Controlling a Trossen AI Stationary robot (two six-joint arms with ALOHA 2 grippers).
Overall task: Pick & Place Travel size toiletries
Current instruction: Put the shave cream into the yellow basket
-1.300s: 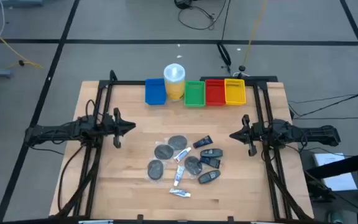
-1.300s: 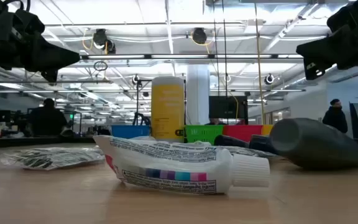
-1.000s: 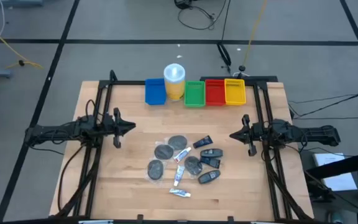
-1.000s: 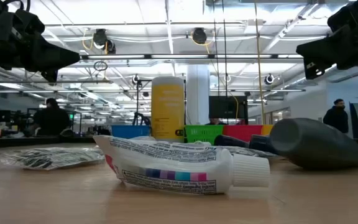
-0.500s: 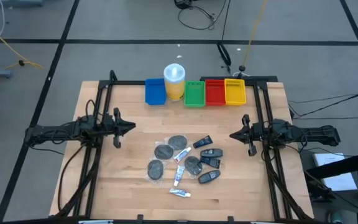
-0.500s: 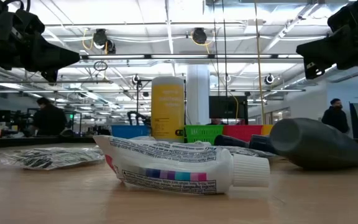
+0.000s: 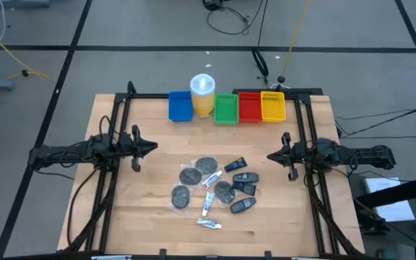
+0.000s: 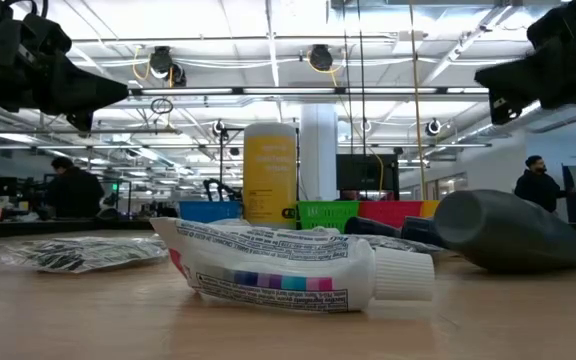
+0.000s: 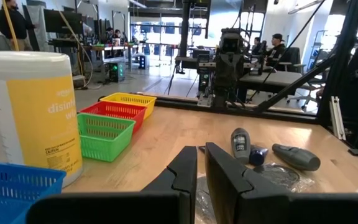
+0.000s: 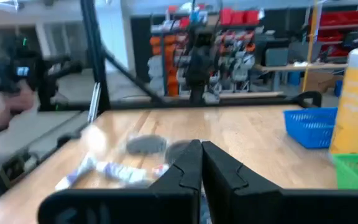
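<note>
The toiletries lie loose in the middle of the table: grey discs in clear wrap (image 7: 191, 175), dark oblong containers (image 7: 245, 176) and thin white tubes (image 7: 208, 204). In the low view a tube (image 8: 288, 265) lies nearest, with a dark container (image 8: 513, 230) to its right. My left gripper (image 7: 152, 148) is shut and empty, raised off the table at the left of the pile. My right gripper (image 7: 271, 157) is shut and empty, raised at the right of the pile. Both sets of fingers show together in the wrist views (image 9: 201, 165) (image 10: 201, 158).
Along the far edge stand a blue bin (image 7: 180, 107), a yellow cylinder with a white lid (image 7: 202, 94), and green (image 7: 226, 108), red (image 7: 250, 107) and yellow (image 7: 273, 105) bins. Black frame rails (image 7: 118, 130) run along both sides. People show in the room beyond.
</note>
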